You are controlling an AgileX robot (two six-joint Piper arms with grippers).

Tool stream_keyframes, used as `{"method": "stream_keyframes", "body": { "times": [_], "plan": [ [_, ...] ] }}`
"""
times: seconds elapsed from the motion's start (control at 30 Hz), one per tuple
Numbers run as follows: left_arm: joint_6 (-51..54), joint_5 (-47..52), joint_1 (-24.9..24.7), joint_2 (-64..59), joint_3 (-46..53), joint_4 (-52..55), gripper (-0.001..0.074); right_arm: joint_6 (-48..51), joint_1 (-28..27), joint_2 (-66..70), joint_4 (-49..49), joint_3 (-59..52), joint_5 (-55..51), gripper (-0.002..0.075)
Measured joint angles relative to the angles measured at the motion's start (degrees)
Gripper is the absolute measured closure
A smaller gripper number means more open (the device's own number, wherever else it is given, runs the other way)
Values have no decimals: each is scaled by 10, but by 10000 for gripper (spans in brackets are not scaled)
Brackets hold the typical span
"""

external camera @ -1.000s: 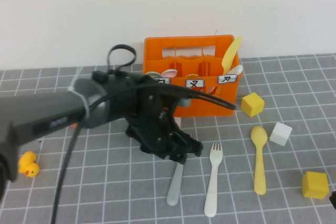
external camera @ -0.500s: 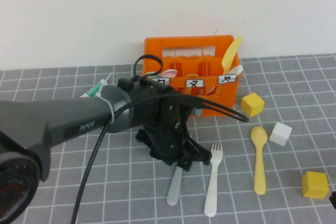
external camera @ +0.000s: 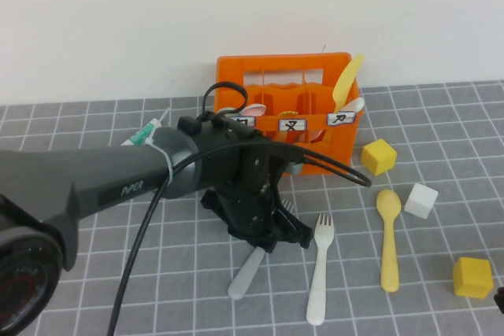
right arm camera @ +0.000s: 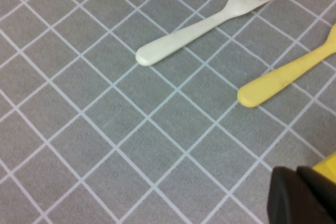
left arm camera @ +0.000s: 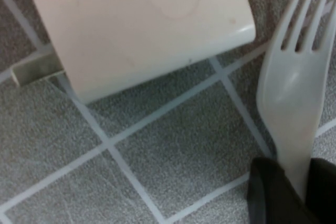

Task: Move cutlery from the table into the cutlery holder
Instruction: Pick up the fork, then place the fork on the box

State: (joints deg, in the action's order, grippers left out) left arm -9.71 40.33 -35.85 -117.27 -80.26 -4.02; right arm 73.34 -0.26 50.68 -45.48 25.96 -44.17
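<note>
The grey fork [external camera: 246,273] was clamped at its neck between the closed fingers of the left end effector [external camera: 272,234], its handle slanting out from under the end effector toward the robot's left and its tines [left arm camera: 296,35] pointing ahead of the fingers past a white block on the tiled table [external camera: 173,289]. Just to the right of the left end effector lay the white fork [external camera: 319,269], tines toward the holder, and further right the yellow spoon [external camera: 388,238], bowl toward the holder, both flat on the table. Beyond the left end effector stood the orange cutlery holder [external camera: 315,159], upright by the wall, with a yellow piece leaning out of its right compartment, while only a dark edge of the right end effector [right arm camera: 299,195] showed, above the table near a yellow block.
</note>
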Motion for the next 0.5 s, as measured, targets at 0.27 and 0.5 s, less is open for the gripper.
{"method": "stream_keyframes", "body": {
  "times": [0.27,0.5],
  "plan": [
    [3,40,0,56,1,25,634,0,0,0,0,0,0,729],
    [27,55,0,151,1,32,634,1,0,0,0,0,0,729]
  ]
}}
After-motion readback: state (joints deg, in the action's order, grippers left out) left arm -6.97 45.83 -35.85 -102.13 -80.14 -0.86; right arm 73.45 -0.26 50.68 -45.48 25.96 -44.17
